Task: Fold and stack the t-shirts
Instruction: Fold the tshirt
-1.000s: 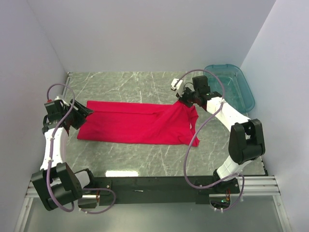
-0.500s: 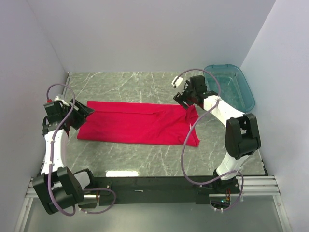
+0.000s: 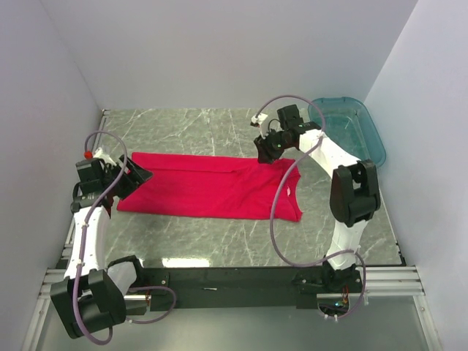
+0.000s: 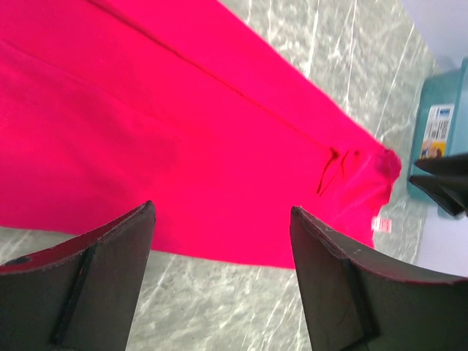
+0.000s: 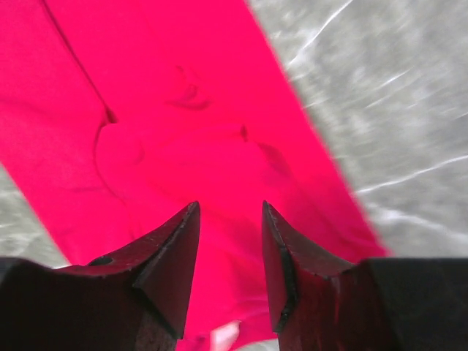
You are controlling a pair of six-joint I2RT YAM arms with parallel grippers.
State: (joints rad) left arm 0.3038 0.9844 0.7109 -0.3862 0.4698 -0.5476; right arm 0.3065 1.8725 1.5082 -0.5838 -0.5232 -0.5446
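Fingers (image 4: pixel 110 256) empty both sides: my left gripper (image 4: pixel 221 216) gapes at the left end of the long bright red fabric t-shirt (image 3: pixel 208 186), my right gripper (image 5: pixel 230 210) half-open over its far-right corner.

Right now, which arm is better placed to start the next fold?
Probably left: the left gripper hangs wide open at the left end of the t-shirt. The right gripper, jaws narrower, sits above its far right corner.

White arm links (image 3: pixel 82 238) join bulky black joints (image 3: pixel 356 194). Behind the jaws, a mauve cable (image 3: pixel 271 219) loops off each wrist. The left gripper (image 4: pixel 221 208) and right gripper (image 5: pixel 230 205) carry matte black wedge fingers (image 4: pixel 95 285).
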